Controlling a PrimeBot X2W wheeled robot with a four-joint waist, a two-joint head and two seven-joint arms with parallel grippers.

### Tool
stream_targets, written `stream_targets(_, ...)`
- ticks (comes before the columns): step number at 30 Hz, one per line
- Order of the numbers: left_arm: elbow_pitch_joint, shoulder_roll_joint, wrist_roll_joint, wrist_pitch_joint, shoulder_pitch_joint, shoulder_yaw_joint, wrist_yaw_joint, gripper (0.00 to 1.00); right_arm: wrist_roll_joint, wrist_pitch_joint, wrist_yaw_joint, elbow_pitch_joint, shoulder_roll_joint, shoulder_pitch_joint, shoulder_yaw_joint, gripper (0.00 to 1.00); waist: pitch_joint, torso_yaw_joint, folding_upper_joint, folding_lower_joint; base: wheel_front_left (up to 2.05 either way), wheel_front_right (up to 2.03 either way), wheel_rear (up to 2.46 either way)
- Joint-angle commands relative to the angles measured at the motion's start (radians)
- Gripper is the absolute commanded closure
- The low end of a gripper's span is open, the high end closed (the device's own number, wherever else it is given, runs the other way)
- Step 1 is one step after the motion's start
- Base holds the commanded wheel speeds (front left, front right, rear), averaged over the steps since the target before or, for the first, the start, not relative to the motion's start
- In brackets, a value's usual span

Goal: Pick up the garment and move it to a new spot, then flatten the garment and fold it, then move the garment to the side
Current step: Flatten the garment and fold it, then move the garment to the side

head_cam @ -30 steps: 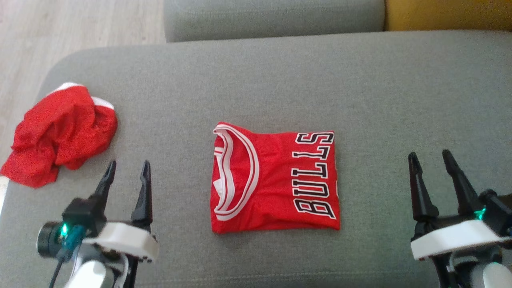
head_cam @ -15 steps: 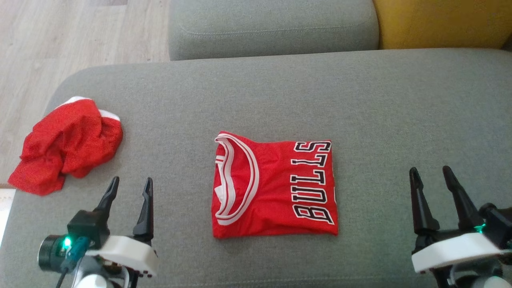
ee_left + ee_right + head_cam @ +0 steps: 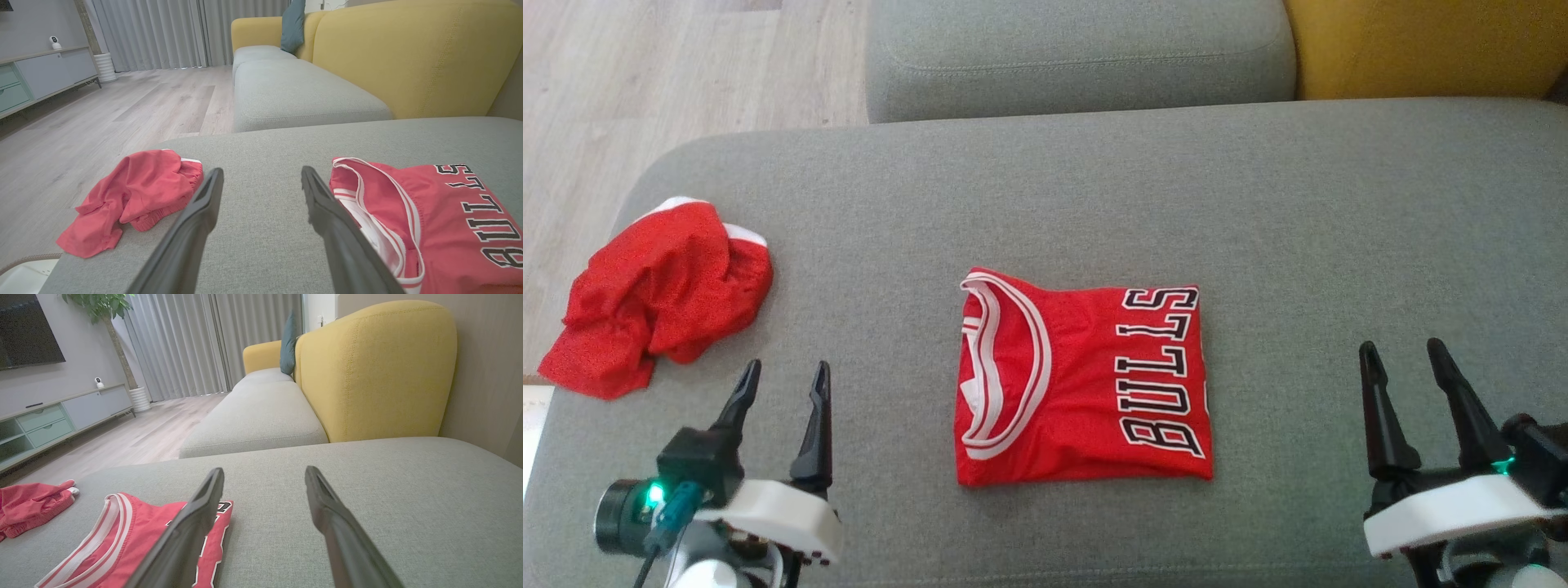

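The grey sofa cushion (image 3: 1094, 204) spreads wide beneath me, a yellow backrest (image 3: 1421, 49) beyond it; at its centre lies the folded red jersey (image 3: 1086, 392), flat, its black-and-white letters (image 3: 1164, 371) reading "BULLS" sideways along its right edge, its white-striped collar (image 3: 1013, 367) on its left; a crumpled red garment (image 3: 654, 294) sits at the cushion's left edge; my left gripper (image 3: 788, 364) and right gripper (image 3: 1399, 345) hover spread wide, holding nothing, 1 on either side of the jersey.

folded garment (image 3: 1086, 384): 1 | crumpled garment (image 3: 658, 294): 1 | grippers (image 3: 788, 364) (image 3: 1399, 345): 2
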Motion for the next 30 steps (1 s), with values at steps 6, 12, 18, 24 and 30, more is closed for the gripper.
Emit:
stream_targets(6,-0.040,0.030,0.004,-0.002,-0.037,0.041,0.008,0.00,-0.004,0.002,-0.001,-0.031,-0.006,-0.019,0.022,0.00,0.000,0.003,-0.0001,0.0000,0.00,0.00,0.00)
stream_targets(12,-0.043,0.029,0.004,-0.003,-0.047,0.039,0.009,0.00,-0.006,0.007,-0.001,-0.029,-0.006,-0.019,0.019,0.00,0.008,0.014,-0.0001,0.0000,0.00,0.00,0.00)
stream_targets(18,-0.059,0.022,0.006,-0.011,-0.078,0.039,0.005,0.00,-0.004,0.037,-0.001,0.000,-0.006,-0.035,0.030,0.00,0.045,0.050,-0.0001,0.0000,0.00,0.00,0.00)
stream_targets(24,-0.078,-0.012,0.012,-0.036,-0.136,0.040,-0.012,0.00,-0.014,0.067,-0.001,0.095,-0.010,-0.099,0.066,0.00,0.101,0.123,-0.0001,0.0000,0.00,0.00,0.00)
stream_targets(30,-0.077,-0.049,0.037,-0.054,-0.173,0.049,-0.033,0.00,-0.018,0.074,-0.001,0.244,-0.007,-0.181,0.096,0.00,0.151,0.193,-0.0001,0.0000,0.00,0.00,0.00)
